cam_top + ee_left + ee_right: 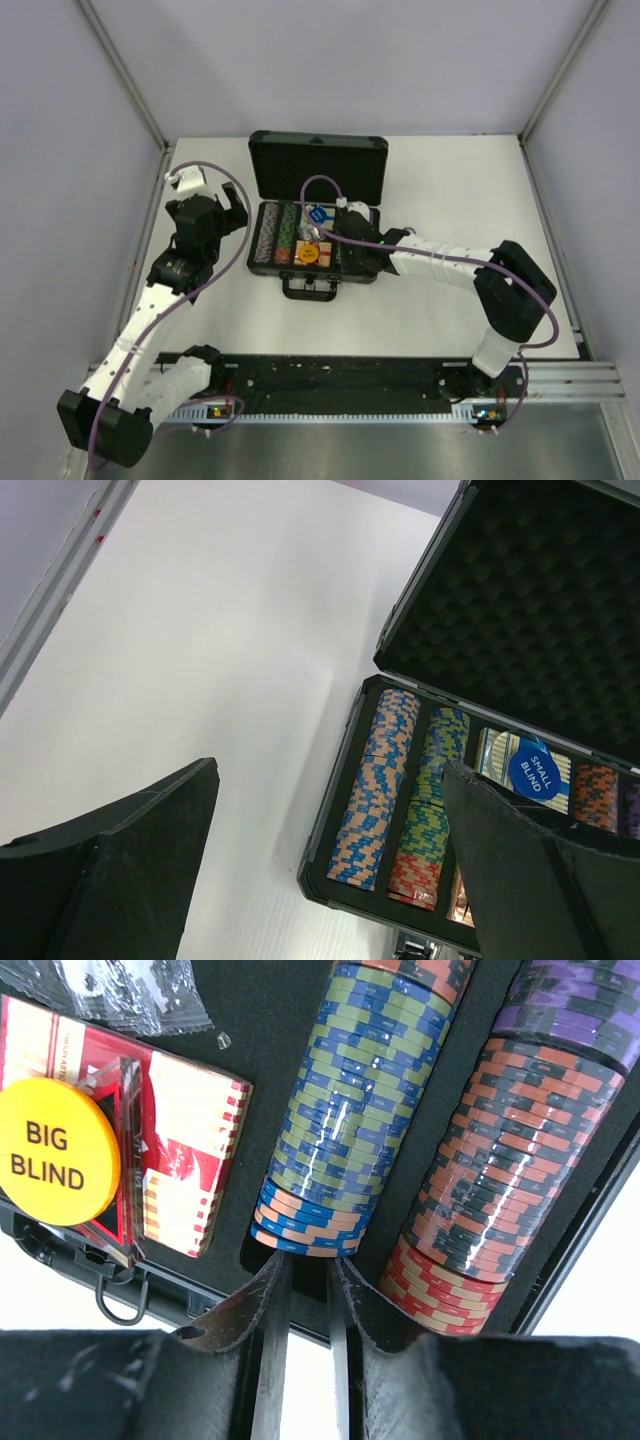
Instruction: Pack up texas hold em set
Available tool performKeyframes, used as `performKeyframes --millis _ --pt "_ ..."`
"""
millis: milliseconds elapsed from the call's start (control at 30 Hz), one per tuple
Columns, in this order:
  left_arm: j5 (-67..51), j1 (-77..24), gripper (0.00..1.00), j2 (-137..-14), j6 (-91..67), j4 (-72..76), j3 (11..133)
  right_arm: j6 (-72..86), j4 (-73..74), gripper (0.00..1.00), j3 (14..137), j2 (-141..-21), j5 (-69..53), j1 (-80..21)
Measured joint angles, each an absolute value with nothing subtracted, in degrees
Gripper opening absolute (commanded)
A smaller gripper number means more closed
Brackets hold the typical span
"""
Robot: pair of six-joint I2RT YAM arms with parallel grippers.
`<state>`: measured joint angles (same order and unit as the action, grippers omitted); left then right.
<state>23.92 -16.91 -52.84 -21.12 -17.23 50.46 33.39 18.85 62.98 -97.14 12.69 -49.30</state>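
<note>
The texas hold em set's black case (262, 270) lies open mid-table with its foam lid (318, 165) raised. Rows of multicoloured chips (380, 780) fill its left side. A blue "SMALL BLIND" button (533, 770) rests on a card box. In the right wrist view a yellow "BIG BLIND" button (55, 1150) and a red triangle (118, 1195) lie on the red card box (190, 1150). My right gripper (308, 1260) hovers at the near end of a blue-green chip row (350, 1110), its fingers a narrow gap apart and holding nothing. My left gripper (330, 770) stands wide open left of the case, above the table.
The case handle (308, 290) points toward the arm bases. A clear plastic bag (130, 990) lies in the case beyond the red box. An orange, black and purple chip row (510, 1140) runs right of my right fingers. Enclosure walls stand left, right and behind.
</note>
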Motion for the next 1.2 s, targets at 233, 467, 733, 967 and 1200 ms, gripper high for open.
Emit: performKeyframes --millis 233,467,733,967,1200 --pt "23.9 -16.84 0.99 -52.84 -21.37 -17.23 50.43 35.33 18.9 0.34 63.0 -95.92 13.1 -49.32" --pt "23.92 -16.62 0.99 -52.23 -21.82 -17.3 50.13 37.98 21.19 0.34 64.62 -95.96 14.0 -49.36" --pt "23.92 -16.56 0.99 -51.37 -22.09 -17.82 50.02 40.34 26.98 0.37 68.64 -94.65 15.62 -49.19" --pt "23.92 -16.49 0.99 -51.11 -22.2 -18.13 50.02 43.35 31.88 0.42 70.3 -90.61 16.95 -47.11" --pt "23.86 -16.47 0.99 -50.59 -22.52 -18.22 49.91 47.97 36.18 0.59 65.19 -81.32 21.19 -37.69"
